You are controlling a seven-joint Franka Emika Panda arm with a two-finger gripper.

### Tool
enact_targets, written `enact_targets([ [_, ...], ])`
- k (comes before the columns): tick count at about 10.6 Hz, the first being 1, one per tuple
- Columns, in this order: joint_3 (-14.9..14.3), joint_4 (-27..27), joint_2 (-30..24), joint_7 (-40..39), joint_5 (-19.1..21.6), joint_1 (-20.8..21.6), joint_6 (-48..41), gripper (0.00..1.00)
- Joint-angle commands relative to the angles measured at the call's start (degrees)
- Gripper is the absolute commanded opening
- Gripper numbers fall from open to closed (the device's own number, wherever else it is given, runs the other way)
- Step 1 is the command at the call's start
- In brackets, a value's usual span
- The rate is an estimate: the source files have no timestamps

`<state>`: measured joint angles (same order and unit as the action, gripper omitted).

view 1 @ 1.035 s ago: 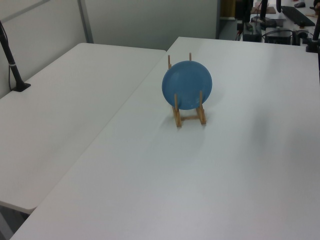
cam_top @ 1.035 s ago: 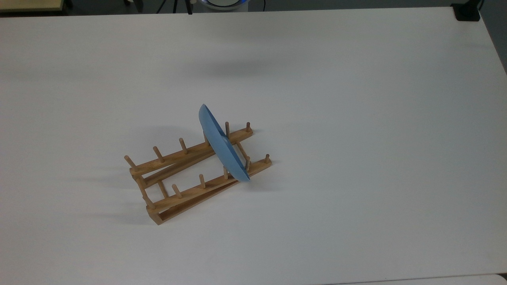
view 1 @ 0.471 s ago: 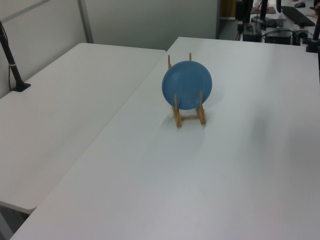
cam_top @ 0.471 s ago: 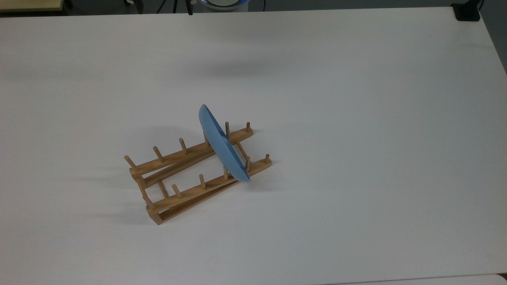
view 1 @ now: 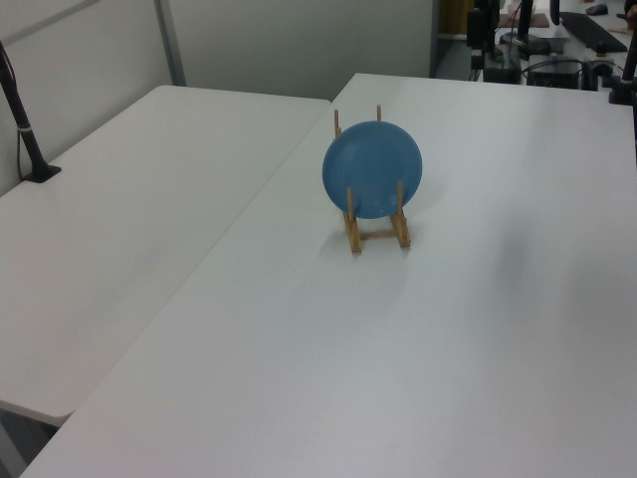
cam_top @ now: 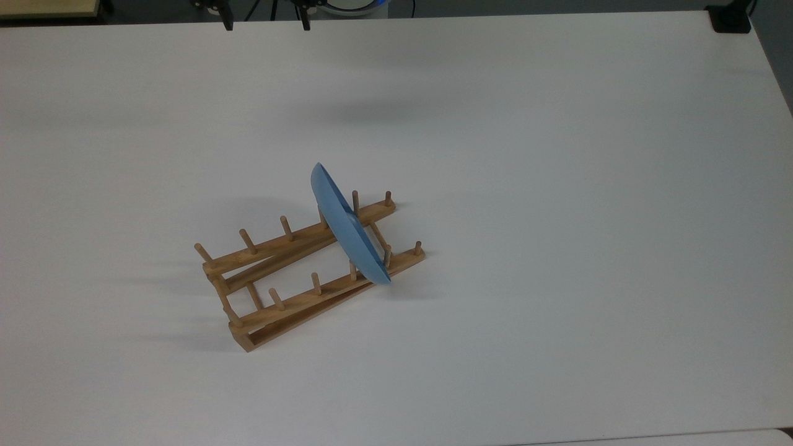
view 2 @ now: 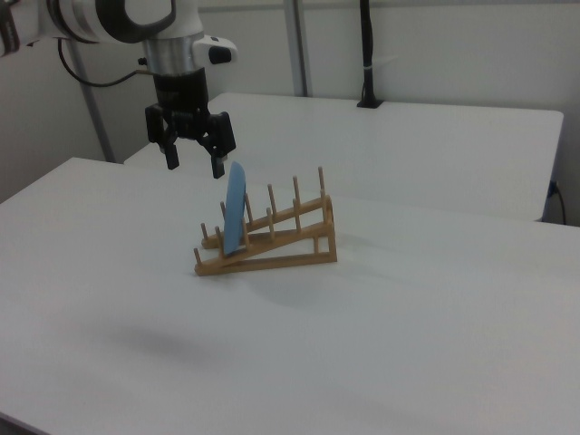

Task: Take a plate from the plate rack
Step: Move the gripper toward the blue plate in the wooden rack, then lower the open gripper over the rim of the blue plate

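Still at the very start: nothing grasped, nothing lifted, whole pick left to do. In the right view, going left to right: first the gripper, hanging in the air on a downward-pointing wrist, fingers spread wide with nothing between them, above and toward the right view's left of the rack's low end, apart from everything. Next the plate, light blue, standing on edge and leaning slightly, slotted between pegs near the lower end of the plate rack. Then the rest of the rack rising toward the right view's right, remaining slots bare, only pegs standing. Same story in the top view: plate set across both rails toward the top view's right end of the rack, lower rim poking past the near rail, other slots unfilled; possibly resting against the peg pair behind it, though hard to tell for sure. White bench under it all. Judged remaining: travel over the upper rim, descent, closing on the rim, lifting straight out clear of the pegs.
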<state>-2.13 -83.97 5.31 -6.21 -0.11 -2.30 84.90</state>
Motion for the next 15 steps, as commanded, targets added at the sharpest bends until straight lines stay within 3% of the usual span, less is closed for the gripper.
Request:
enact_targets([
  [1, -0.86, -0.76, 0.05, -2.92, -3.81, 4.91, 4.11, 0.94],
  [4, -1.12, -0.76, 3.03, -2.76, -11.11, 10.37, 13.07, 0.90],
  [5, -1.21, -0.76, 4.17, -2.84, -12.70, 11.00, 16.23, 0.90],
  [9, -1.30, -0.76, 10.59, -2.23, -20.35, 13.29, 26.79, 0.70],
  [12, -1.21, -0.76, 13.84, 3.02, -24.30, 15.12, 30.49, 0.65],
  [15, -1.21, -0.85, 15.26, 5.68, -28.18, 15.13, 32.43, 0.34],
])
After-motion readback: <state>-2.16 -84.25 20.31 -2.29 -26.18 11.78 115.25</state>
